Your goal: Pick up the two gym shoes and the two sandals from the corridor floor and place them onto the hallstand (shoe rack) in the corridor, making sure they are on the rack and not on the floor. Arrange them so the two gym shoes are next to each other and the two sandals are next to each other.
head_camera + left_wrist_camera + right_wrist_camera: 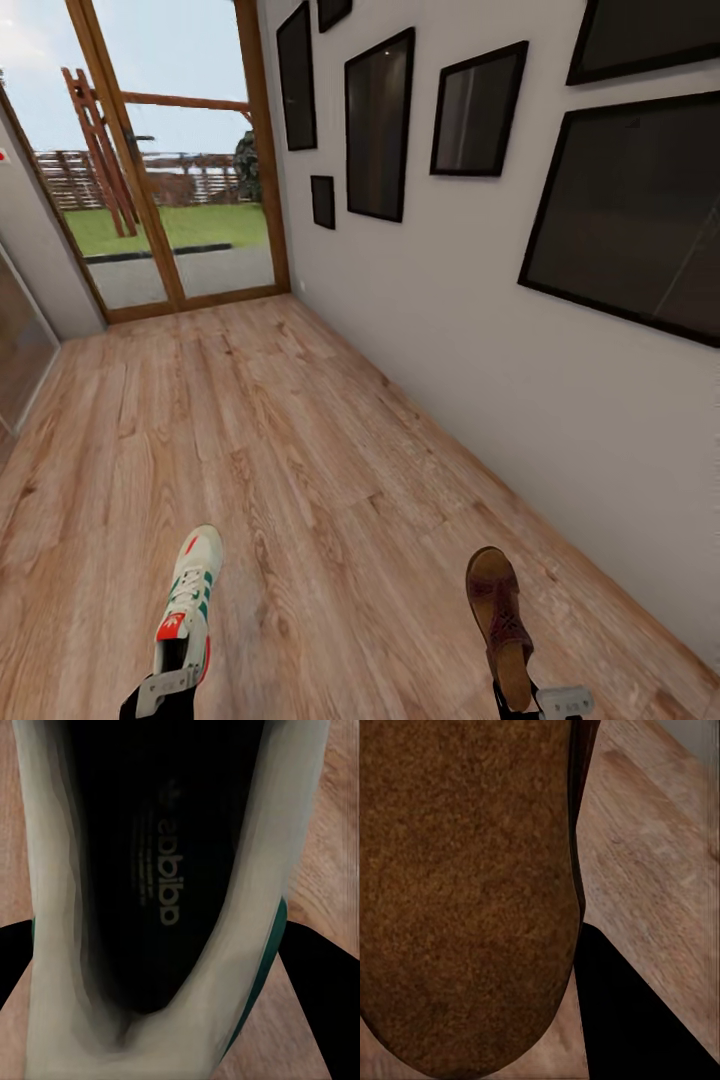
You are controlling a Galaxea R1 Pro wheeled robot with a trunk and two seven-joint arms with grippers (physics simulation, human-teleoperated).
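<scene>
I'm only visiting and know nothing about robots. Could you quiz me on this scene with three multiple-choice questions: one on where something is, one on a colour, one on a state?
1. Where do the black picture frames hang?
A. on the white wall
B. on the glass door
C. on the floor

2. What colour are the gym shoe side stripes?
A. blue
B. green
C. yellow

3. What is the right gripper doing?
A. hanging free
B. holding the sandal
C. touching a frame

Answers: 1 A, they line the wall; 2 B, green shows along the shoe's side; 3 B, the sandal's heel sits in it above the floor.
</scene>
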